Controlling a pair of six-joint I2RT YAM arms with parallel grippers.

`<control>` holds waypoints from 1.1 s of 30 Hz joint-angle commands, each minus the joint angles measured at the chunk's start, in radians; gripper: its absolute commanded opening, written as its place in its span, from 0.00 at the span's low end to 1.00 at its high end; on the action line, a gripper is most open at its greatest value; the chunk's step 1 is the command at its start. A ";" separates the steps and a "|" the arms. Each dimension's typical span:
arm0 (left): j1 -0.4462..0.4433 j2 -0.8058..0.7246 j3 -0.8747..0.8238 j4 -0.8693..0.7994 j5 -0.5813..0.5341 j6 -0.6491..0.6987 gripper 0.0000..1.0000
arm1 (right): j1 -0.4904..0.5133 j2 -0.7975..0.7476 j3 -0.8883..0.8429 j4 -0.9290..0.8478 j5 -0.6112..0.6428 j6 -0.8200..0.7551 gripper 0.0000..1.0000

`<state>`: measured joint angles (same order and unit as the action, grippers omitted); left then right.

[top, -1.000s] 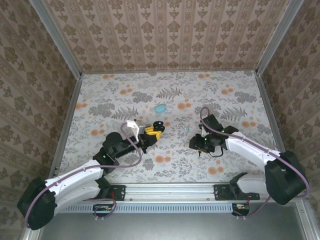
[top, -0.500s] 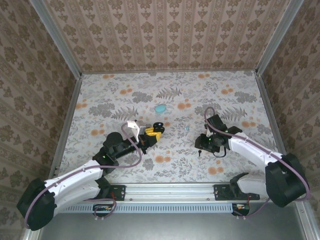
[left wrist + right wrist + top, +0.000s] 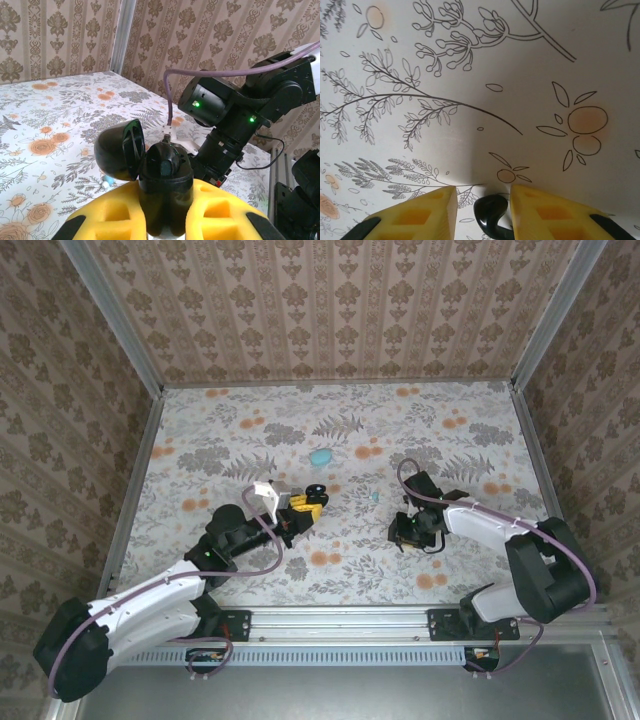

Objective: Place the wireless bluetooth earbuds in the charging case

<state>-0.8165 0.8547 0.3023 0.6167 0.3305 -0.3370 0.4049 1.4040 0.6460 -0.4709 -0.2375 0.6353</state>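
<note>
The black charging case (image 3: 165, 185) stands upright between the yellow fingers of my left gripper (image 3: 165, 202), which is shut on it, its lid (image 3: 116, 150) hinged open to the left. From above, the case (image 3: 316, 491) is at the table's middle and the left gripper (image 3: 307, 503) is just below it. A black earbud (image 3: 491, 214) lies on the table between the yellow fingers of my right gripper (image 3: 482, 202), which is open, with a gap on the left side. A tiny turquoise earbud (image 3: 375, 497) lies between the two grippers, and I see that turquoise earbud (image 3: 106, 179) beside the case too.
A larger turquoise rounded object (image 3: 321, 456) sits on the floral table (image 3: 250, 430) behind the case. The right arm (image 3: 225, 112) is close behind the case in the left wrist view. Patterned walls (image 3: 330, 310) enclose the table on three sides.
The right gripper has shifted slightly and come down around the black earbud, its jaws narrowing. The left arm and the case have not moved.
</note>
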 commanded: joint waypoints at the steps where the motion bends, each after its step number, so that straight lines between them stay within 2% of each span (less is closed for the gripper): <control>1: 0.007 -0.016 -0.011 0.011 -0.013 0.007 0.00 | 0.013 0.010 -0.020 0.008 -0.004 0.001 0.33; 8: 0.007 -0.012 -0.011 0.011 -0.014 0.009 0.00 | 0.043 0.020 -0.013 -0.026 0.042 0.001 0.33; 17: 0.009 -0.014 -0.011 0.010 -0.015 0.007 0.00 | 0.134 0.086 0.090 -0.196 0.207 -0.015 0.33; 27: 0.008 -0.043 -0.015 -0.015 -0.019 0.007 0.00 | 0.202 0.213 0.167 -0.248 0.251 -0.027 0.30; 33: 0.011 -0.049 -0.015 -0.026 -0.024 0.012 0.00 | 0.234 0.274 0.221 -0.298 0.285 -0.035 0.24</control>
<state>-0.8146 0.8196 0.3012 0.6075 0.3161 -0.3370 0.6178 1.6154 0.8768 -0.7197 0.0536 0.6144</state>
